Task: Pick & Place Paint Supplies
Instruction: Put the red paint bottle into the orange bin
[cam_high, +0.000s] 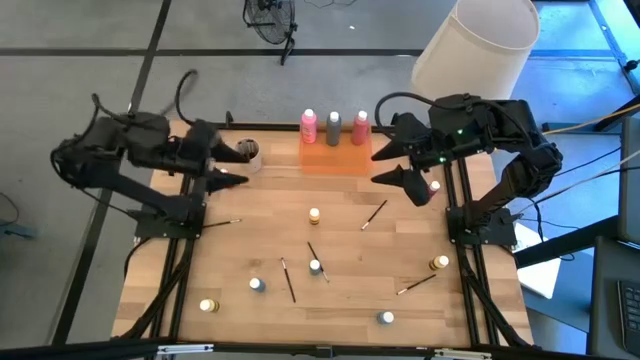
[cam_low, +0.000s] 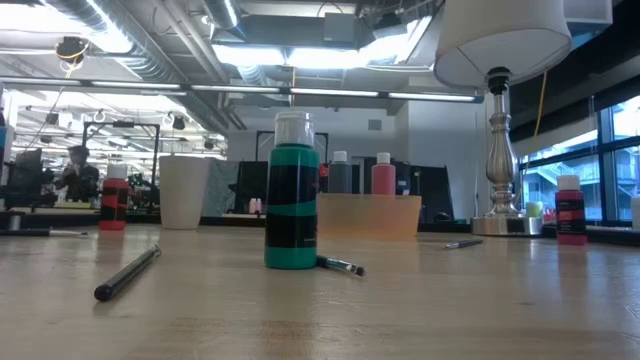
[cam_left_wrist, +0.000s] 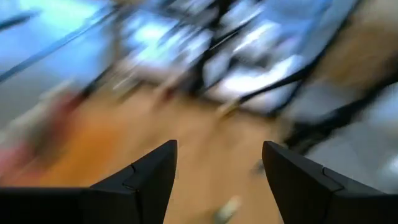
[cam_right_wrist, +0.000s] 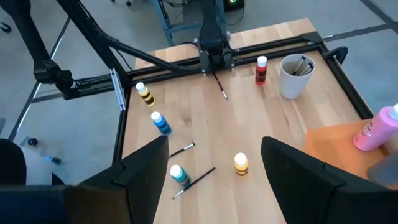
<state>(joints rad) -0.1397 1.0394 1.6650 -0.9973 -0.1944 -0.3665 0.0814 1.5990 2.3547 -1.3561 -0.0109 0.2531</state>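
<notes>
Three tall white-capped bottles, pink (cam_high: 309, 125), grey (cam_high: 334, 127) and pink (cam_high: 360, 127), stand upright on the flat orange tray (cam_high: 330, 160) at the far middle. Small pots such as a yellow one (cam_high: 315, 215) and a teal one (cam_low: 292, 195) stand on their bases across the table. Thin dark brushes (cam_high: 374, 214) (cam_high: 289, 280) lie flat among them. My left gripper (cam_high: 243, 166) is open in the air beside the beige cup (cam_high: 250, 152). My right gripper (cam_high: 375, 168) is open in the air, right of the tray. Neither has anything between its fingers.
The cup (cam_right_wrist: 295, 74) holds brushes, and a red pot (cam_right_wrist: 261, 70) stands next to it. A lamp with a white shade (cam_high: 475, 50) stands at the far right corner. Another red pot (cam_high: 434, 186) stands under my right arm. Bare wood lies between the scattered pots.
</notes>
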